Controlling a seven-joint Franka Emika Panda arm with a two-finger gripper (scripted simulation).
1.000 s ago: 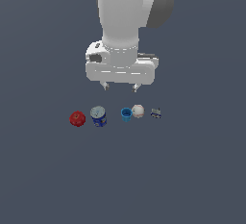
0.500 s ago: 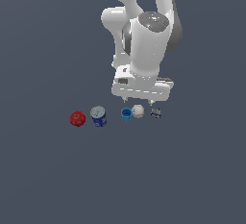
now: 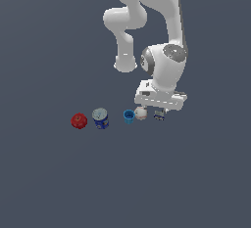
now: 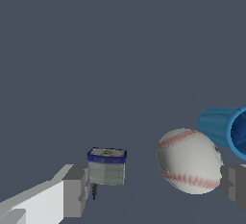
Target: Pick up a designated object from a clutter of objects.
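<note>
The designated object (image 3: 159, 115) is a small grey box with a dark-blue top, at the exterior view's right end of the row of clutter. In the wrist view the designated object (image 4: 106, 166) stands upright close beside one grey finger (image 4: 75, 191). My gripper (image 3: 156, 110) hangs low over it and is open, holding nothing. In the wrist view the gripper (image 4: 153, 189) spans both the box and the white ball (image 4: 189, 160), whose far side nears the other finger (image 4: 234, 187). The blue cup (image 4: 226, 129) lies just beyond the ball.
Along the row toward the exterior view's left lie the white ball (image 3: 140, 113), the blue cup (image 3: 129, 116), a blue-and-white can (image 3: 100, 118) and a red round item (image 3: 78, 121). They rest on a plain dark grey floor (image 3: 147, 183).
The arm has swung toward the exterior view's right and come down, from above the can and cup to just over the ball and the small box. The objects have not moved.
</note>
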